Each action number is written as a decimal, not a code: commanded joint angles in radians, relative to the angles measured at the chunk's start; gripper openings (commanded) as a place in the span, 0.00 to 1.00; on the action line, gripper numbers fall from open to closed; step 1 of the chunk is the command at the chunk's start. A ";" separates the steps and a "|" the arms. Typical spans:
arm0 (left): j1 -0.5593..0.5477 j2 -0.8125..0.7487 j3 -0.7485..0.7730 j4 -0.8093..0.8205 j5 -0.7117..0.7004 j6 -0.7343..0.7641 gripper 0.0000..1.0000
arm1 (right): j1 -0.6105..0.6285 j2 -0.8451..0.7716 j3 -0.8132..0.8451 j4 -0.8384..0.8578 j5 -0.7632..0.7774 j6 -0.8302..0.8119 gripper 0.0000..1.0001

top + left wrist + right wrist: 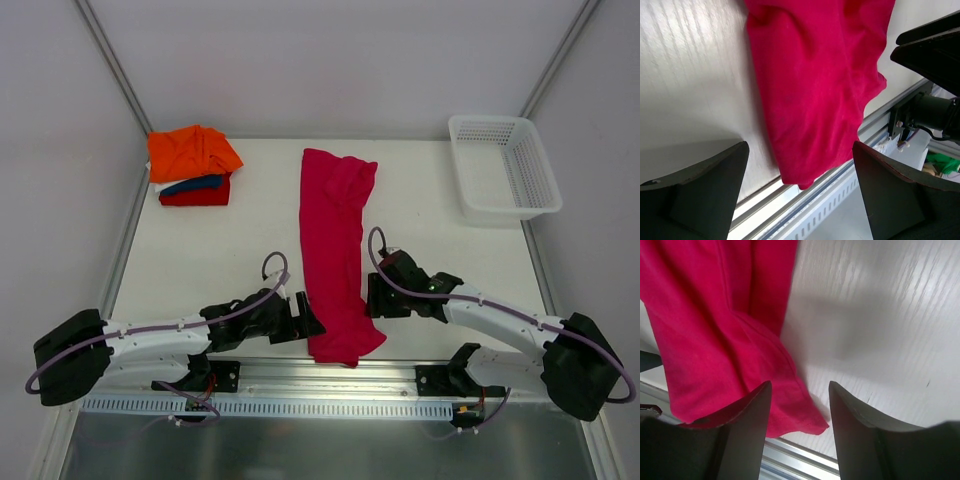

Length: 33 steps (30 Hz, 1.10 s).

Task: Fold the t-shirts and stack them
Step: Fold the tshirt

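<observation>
The magenta-pink t-shirt (pixel 335 250) lies as a long narrow strip from the table's middle back to the near edge, where its end hangs over the rail. It also shows in the left wrist view (pixel 815 85) and the right wrist view (pixel 715 335). My left gripper (pixel 312 320) is open and empty, just left of the shirt's near end. My right gripper (pixel 372 298) is open and empty, just right of that end, over its corner (pixel 810 422). Folded orange (pixel 192 152), dark blue (pixel 195 184) and red (pixel 196 196) shirts are stacked at the back left.
A white mesh basket (pixel 503 167) stands at the back right. A metal rail (pixel 330 385) runs along the near edge. The right arm's mount (pixel 930 112) shows at the right of the left wrist view.
</observation>
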 commanded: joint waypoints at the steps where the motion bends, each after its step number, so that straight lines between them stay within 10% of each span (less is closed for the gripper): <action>1: -0.042 0.014 -0.048 -0.053 -0.053 -0.061 0.87 | 0.032 -0.067 -0.037 0.023 0.029 0.081 0.54; 33: -0.234 0.114 -0.129 0.002 -0.127 -0.268 0.71 | 0.254 -0.008 -0.118 0.158 0.065 0.248 0.61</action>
